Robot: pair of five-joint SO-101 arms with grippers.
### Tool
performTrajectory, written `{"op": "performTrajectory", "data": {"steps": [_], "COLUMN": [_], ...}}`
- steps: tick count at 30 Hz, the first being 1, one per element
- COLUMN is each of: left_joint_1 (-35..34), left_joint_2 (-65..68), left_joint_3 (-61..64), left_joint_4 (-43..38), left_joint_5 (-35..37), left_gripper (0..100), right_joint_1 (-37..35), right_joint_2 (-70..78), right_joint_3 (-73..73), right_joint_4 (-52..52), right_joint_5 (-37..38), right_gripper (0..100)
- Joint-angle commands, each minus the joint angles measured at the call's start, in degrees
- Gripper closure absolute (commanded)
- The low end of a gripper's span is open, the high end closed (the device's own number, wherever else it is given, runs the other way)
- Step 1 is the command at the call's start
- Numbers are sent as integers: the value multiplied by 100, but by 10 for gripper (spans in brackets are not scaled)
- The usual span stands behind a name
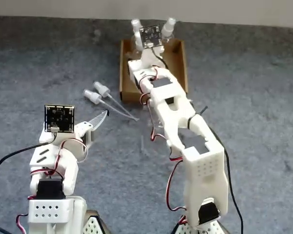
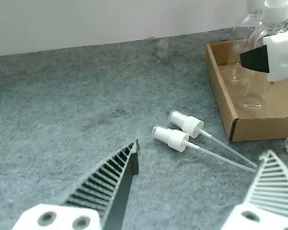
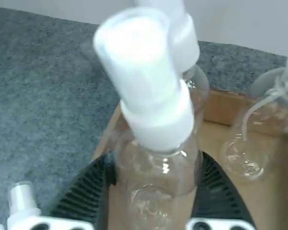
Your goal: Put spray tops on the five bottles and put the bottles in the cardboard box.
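Right gripper point(image 3: 156, 191) clamps a capped bottle point(image 3: 158, 158) upright over the cardboard box point(image 2: 259, 128); other capped bottles point(image 3: 266, 124) stand inside. Left gripper point(image 2: 201, 148) gapes wide, well apart from the box. Two spray tops point(image 2: 172, 138) lie just beside its left wall.

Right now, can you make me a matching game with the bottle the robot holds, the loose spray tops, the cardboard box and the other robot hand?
Things:
1. clear plastic bottle with white spray top
2. two loose white spray tops
3. brown cardboard box
4. left gripper

Places or states:
A. open above the grey carpet
B. lying on the carpet beside the box
C. clamped by the fingers of the right gripper
D. has other clear bottles inside it

Pairs: 1-C, 2-B, 3-D, 4-A
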Motion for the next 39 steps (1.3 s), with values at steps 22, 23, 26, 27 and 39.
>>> {"op": "performTrajectory", "data": {"steps": [22,23,26,27,39], "left_joint_1": [-40,13,66,66,66], "left_joint_2": [22,22,22,22,22], "left_joint_3": [66,84,154,154,163], "left_joint_4": [-202,-264,-308,-308,-308], "left_joint_5": [-18,-18,-26,-26,-26], "left_gripper": [695,695,695,695,695], "right_joint_1": [-127,-127,-127,-127,-127], "right_joint_2": [-119,-163,-418,-505,-1218], "right_joint_3": [-321,-400,-532,-532,-541], "right_joint_4": [435,435,444,444,453], "right_joint_5": [53,35,44,44,26], "right_gripper": [749,749,748,748,748]}}
